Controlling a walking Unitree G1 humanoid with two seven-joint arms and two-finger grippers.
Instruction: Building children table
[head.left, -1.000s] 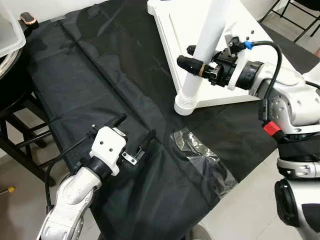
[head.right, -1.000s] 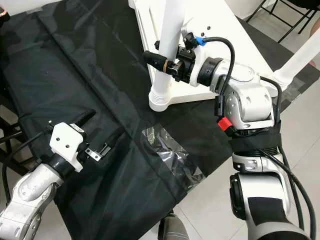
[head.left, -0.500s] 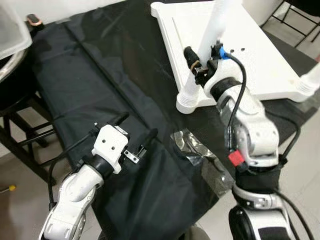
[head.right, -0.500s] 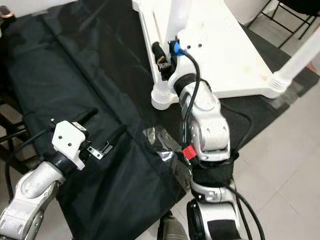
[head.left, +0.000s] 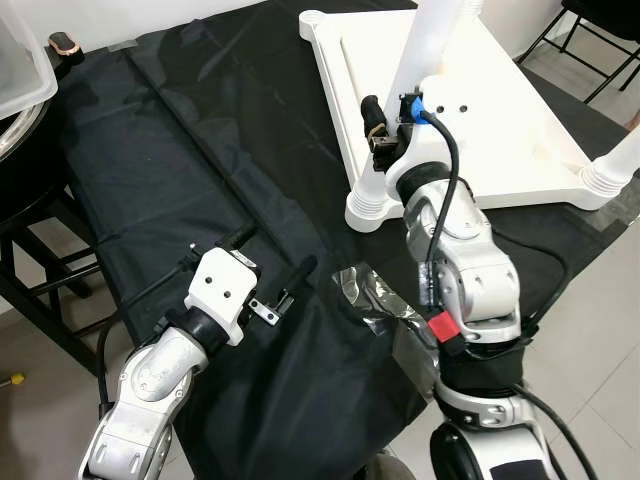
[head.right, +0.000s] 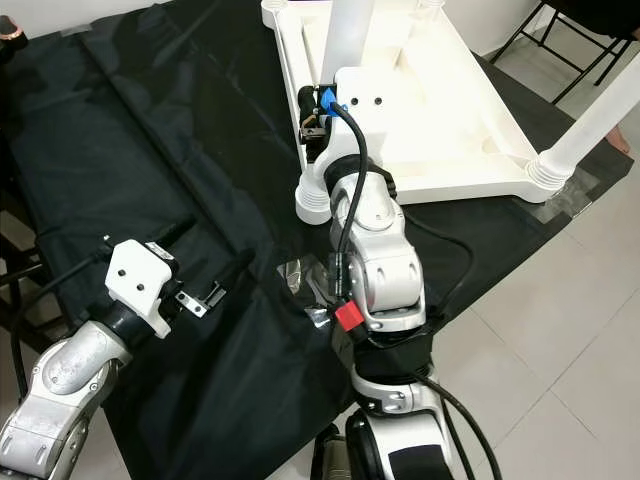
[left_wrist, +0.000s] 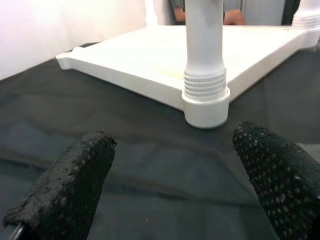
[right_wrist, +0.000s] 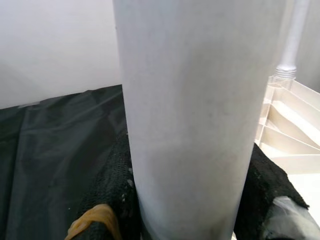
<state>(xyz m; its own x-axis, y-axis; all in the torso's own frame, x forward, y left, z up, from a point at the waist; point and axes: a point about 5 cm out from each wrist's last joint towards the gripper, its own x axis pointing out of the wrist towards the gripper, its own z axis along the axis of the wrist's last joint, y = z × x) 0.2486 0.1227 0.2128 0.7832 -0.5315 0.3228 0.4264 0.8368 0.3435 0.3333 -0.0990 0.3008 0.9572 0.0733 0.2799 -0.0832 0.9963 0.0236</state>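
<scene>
The white children's table lies upside down on a black cloth. A white leg stands upright in its near left corner socket. My right gripper is shut on this leg just above the socket. In the right wrist view the leg sits between the two black fingers. A second leg stands at the table's right corner. My left gripper hovers open over the cloth, short of the table, with nothing in it. The left wrist view faces the leg's ribbed base.
A crumpled clear plastic bag lies on the cloth near my right arm. A black stool frame and a clear bin stand at the left. Chair legs are at the far right. Tiled floor borders the cloth on the right.
My right arm has swung from the right side round to the near side of the leg, still holding it. The left gripper has stayed where it was.
</scene>
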